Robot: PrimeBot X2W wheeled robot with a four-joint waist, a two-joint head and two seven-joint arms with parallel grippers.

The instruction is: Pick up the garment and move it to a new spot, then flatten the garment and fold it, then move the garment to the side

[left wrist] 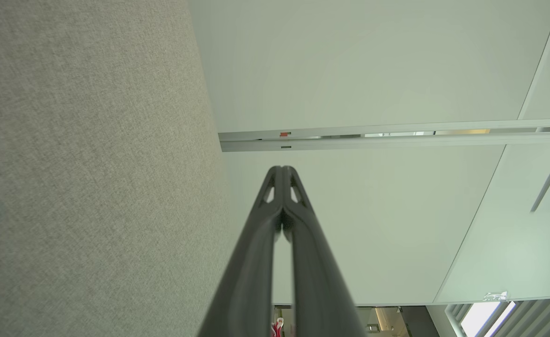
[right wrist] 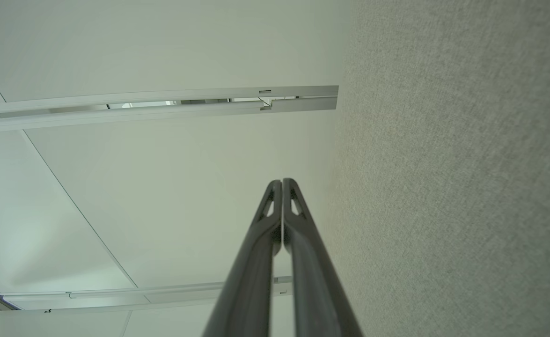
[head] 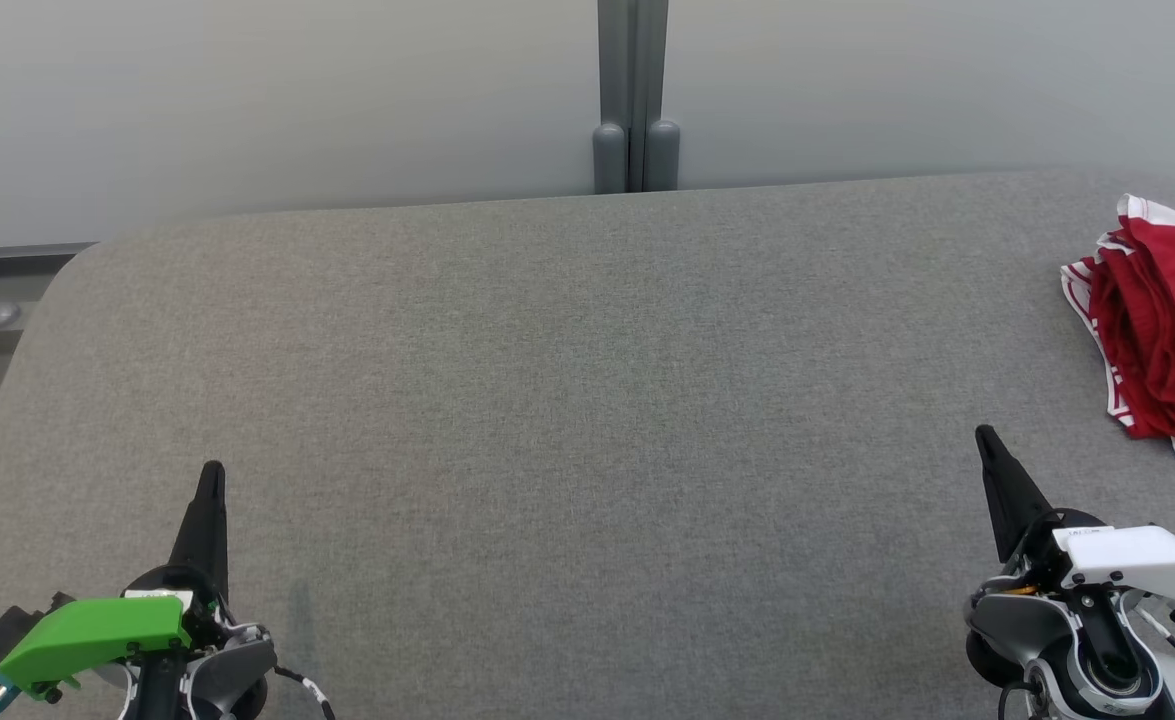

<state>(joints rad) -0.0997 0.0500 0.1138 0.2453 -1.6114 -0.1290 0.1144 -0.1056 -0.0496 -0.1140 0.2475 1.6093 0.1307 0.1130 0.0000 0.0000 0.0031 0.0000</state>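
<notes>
Left claw (head: 211, 472) and right claw (head: 987, 436) sit at the near edge, both pinched fully closed, holding nothing. The red-and-white garment (head: 1162, 330) lies bunched at the surface's (head: 547, 400) far right, half cut off. Could be roughly folded, so finished or not started, can't say.

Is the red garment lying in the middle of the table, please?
No, the red garment lies bunched at the right edge of the table.
</notes>
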